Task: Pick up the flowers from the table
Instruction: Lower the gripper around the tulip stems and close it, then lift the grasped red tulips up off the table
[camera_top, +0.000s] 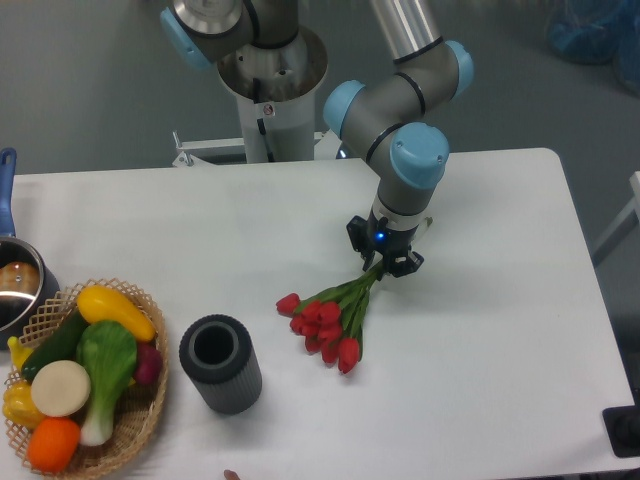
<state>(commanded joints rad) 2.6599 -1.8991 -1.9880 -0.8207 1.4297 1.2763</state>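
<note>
The flowers, a small bunch of red tulip buds on green stems, lie near the middle of the white table, buds pointing toward the front left. My gripper points down over the stem ends at the bunch's upper right, with its fingers shut on the green stems. The buds look slightly raised and drawn toward the gripper.
A dark ribbed cylinder stands upright left of the flowers. A wicker basket of toy vegetables sits at the front left corner. A metal pot with a blue handle is at the left edge.
</note>
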